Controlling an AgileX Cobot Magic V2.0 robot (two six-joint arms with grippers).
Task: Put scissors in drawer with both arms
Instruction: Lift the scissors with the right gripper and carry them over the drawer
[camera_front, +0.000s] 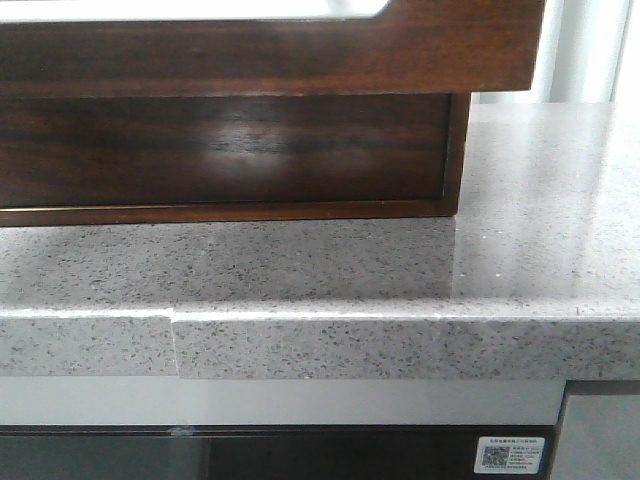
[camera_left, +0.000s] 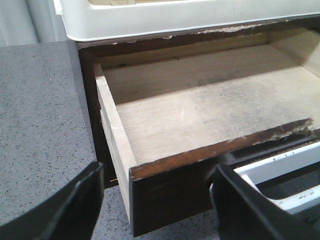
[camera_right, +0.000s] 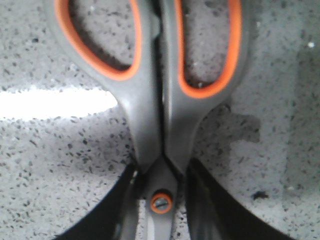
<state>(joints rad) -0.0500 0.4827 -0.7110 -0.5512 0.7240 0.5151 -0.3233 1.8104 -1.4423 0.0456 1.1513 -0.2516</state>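
The right claw (camera_right: 159, 212) pinches the grey and orange scissors (camera_right: 155, 110) near their screw over the speckled worktop (camera_right: 55, 165), a good spot since they look hard, light and slippery, while the left claw (camera_left: 160, 200) is spread by the pulled-out, empty drawer (camera_left: 200, 120).

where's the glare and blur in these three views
Front view: soft glare patch on the glossy drawer front, and sheen on the countertop at right. Left wrist view: evenly lit drawer interior, but the left hand fingers are blurred from closeness. Right wrist view: blown-out white streak on the counter beside the scissors, which cast a shadow; the image is slightly soft.
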